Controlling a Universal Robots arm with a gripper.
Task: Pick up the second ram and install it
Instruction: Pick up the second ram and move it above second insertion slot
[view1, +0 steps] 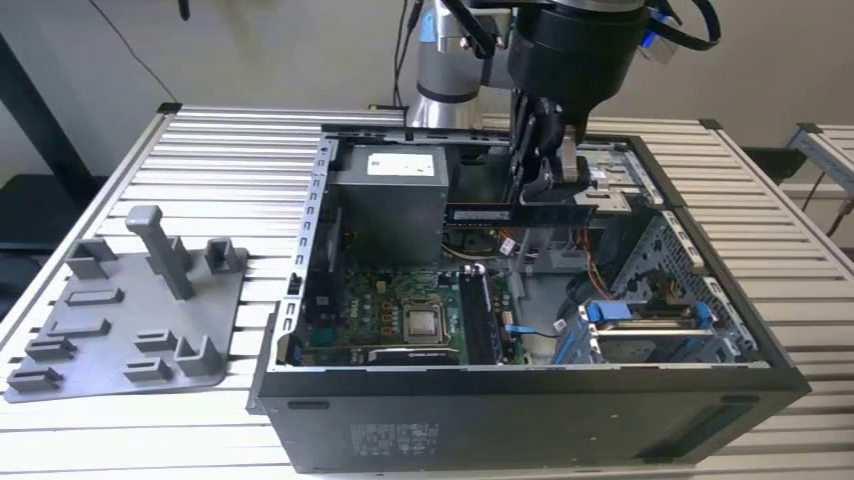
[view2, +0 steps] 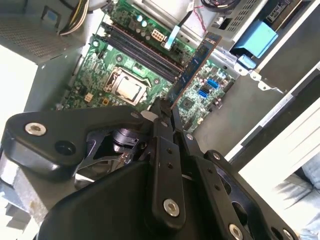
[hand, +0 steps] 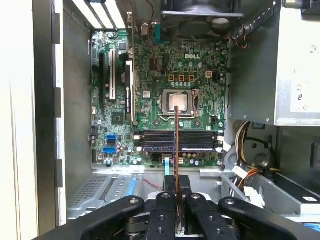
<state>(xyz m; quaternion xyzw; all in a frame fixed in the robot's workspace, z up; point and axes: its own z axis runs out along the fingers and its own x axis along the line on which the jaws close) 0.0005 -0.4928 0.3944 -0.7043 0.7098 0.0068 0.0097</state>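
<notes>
Above the case (view1: 534, 400) | gripper (view1: 545, 190) clamped on second ram (view1: 487, 214); carry step; stick crosswise to slots (hand: 200, 141), alignment outstanding

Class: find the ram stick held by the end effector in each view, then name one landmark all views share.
Exterior view: the second ram hangs level above the open case, clamped in the end effector.
First wrist view: edge-on, a thin line crossing the memory slots toward the processor socket.
Second wrist view: slanting away from the end effector, near the memory slots.
Shared landmark: the processor socket.
</notes>
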